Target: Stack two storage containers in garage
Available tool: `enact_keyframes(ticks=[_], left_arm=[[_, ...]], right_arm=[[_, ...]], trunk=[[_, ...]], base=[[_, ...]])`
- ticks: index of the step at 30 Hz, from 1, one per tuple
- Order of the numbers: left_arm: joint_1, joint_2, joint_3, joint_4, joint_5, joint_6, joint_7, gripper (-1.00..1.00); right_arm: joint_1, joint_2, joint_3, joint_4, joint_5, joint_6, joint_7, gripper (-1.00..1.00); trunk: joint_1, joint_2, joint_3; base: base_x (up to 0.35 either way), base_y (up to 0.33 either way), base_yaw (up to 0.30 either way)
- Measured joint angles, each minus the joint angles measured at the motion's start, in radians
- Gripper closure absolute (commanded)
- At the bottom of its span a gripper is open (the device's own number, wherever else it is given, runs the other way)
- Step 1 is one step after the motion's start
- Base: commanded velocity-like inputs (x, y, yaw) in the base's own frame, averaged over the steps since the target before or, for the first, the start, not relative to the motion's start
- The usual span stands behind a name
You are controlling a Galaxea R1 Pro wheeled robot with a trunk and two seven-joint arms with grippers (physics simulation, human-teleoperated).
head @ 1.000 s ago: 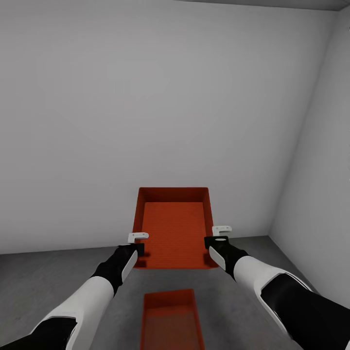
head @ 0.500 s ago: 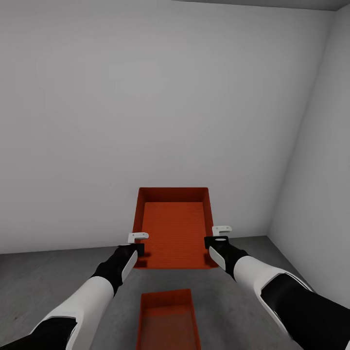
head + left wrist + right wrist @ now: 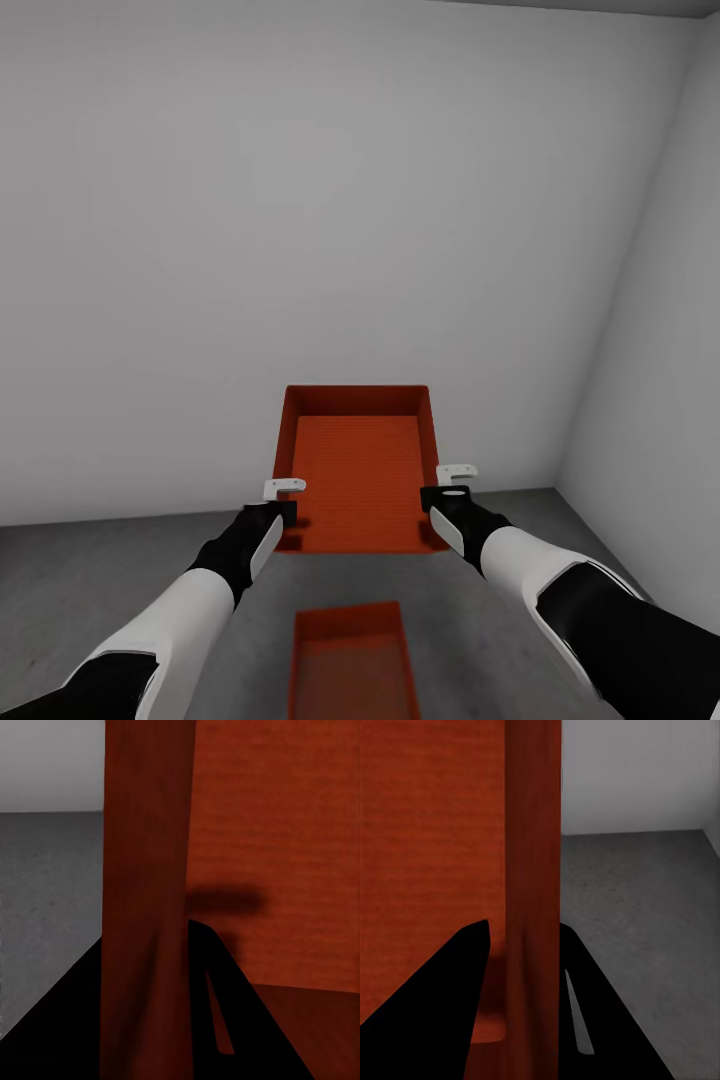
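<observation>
Both arms are up, carrying one storage container (image 3: 356, 470) between them in the garage, level and open side up, in front of the white wall (image 3: 300, 220). The left gripper (image 3: 284, 500) is clamped on its left wall, jaws pinching the thin plastic from inside and out, as the left wrist view shows. The right gripper (image 3: 450, 483) does the same on the opposite wall. The second container (image 3: 350, 660) sits on the concrete floor (image 3: 80, 580), directly below and nearer the robot, well apart from the carried one.

Here's the danger. The held bin looks to be forward of the floor bin, not over it, so lowering straight down would probably land it half on the far rim or past it. Those walls are thin; two edge pinches could slip or let the bin tilt if one arm drops faster. An uneven release might knock the bottom bin askew.
</observation>
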Motion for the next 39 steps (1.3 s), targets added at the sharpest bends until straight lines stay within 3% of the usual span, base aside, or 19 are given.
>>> enact_keyframes(ticks=[39], left_arm=[[0.000, -0.001, 0.001, -0.001, -0.002, 0.000, 0.000, 1.00]], right_arm=[[-0.001, 0.000, -0.002, 0.000, 0.003, 0.000, 0.001, 1.00]], trunk=[[0.000, 0.000, 0.000]], base=[[0.004, 0.003, 0.000]])
